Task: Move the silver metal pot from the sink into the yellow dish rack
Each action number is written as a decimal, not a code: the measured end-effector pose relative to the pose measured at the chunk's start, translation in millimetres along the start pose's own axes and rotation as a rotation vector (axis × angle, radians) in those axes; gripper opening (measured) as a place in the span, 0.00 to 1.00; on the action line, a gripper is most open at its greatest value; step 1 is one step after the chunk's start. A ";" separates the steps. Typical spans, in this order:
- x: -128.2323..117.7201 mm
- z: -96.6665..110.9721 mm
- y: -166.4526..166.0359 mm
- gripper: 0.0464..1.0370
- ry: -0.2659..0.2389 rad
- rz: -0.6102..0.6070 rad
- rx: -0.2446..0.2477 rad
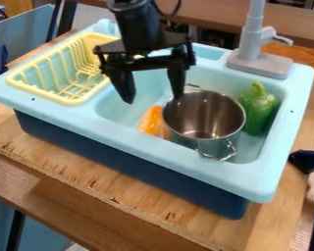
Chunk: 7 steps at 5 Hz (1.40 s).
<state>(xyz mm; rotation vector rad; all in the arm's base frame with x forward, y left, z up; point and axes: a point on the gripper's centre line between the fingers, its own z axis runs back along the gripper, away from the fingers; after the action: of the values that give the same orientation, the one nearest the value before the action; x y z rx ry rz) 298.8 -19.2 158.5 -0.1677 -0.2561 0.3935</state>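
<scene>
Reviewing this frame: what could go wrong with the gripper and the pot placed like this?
The open gripper hangs with one finger at or just over the rim of the metal pot; whether they touch is unclear. Coming straight down could knock or tip the pot.

The green bell pepper sits close beside the pot, so a shove that way might squash or roll it.

The orange object is partly hidden by the pot and might get pinned against the sink wall.
</scene>
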 end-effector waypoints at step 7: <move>0.3 -29.7 2.6 0.01 0.061 0.033 0.017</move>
<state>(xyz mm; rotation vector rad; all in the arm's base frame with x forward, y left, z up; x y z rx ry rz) 306.4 -20.1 129.6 -0.1672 -0.1899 0.4225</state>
